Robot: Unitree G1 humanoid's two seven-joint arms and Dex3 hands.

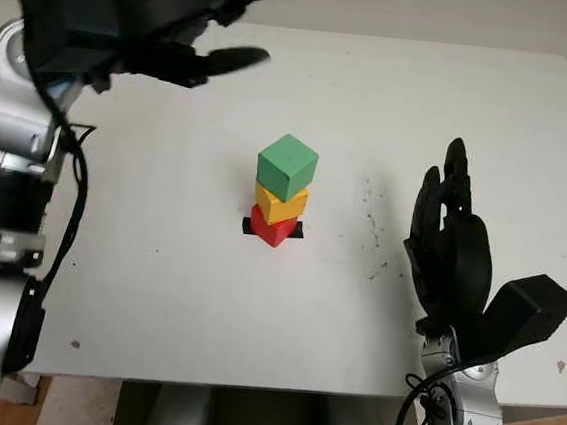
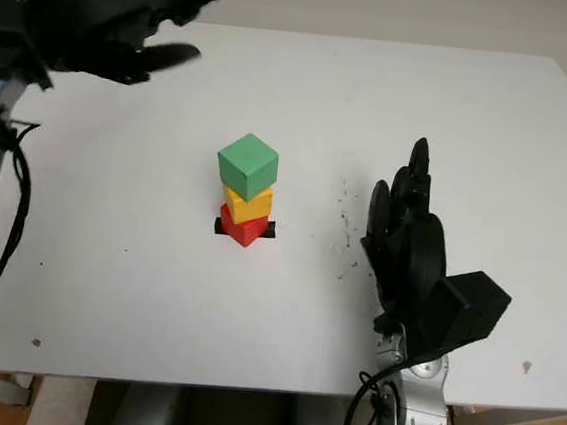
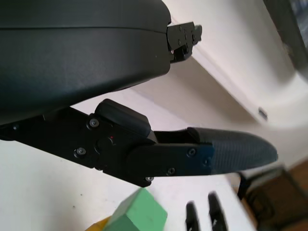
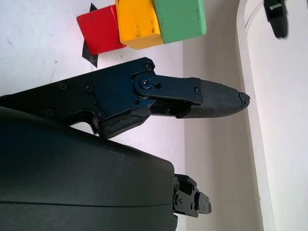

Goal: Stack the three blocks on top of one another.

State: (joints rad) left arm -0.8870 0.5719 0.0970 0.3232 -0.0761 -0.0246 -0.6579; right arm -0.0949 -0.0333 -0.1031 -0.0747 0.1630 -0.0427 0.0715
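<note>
A: Lower right of the frame: right hand (image 1: 453, 251), black, raised over the table (image 1: 156, 281) near its front edge. Holds nothing, open, fingers pointing toward the far edge.

B: And the other one?

A: Left hand (image 1: 177, 16), upper left of the frame, up above the table's far left corner. Also open, grasping nothing; one finger (image 3: 226, 153) reaches out long in the wrist view.

B: Table itself?

A: White, a few dark specks right of centre.

B: Blocks?

A: All three in one stack at frame centre, well apart from both hands. Green block (image 1: 287, 167) on top, turned a little off the ones below. Yellow block (image 1: 281, 204) in the middle, under the green and touching it. Red block (image 1: 272, 228) at the bottom, on the table.

B: Anything under it?

A: Black mark (image 1: 250, 227) on the table, showing at either side of the red block's base. Cannot tell whether tape or paint.

B: Stack upright?

A: Upright, corners not lined up. Right wrist view shows the three faces flush against each other.
</note>
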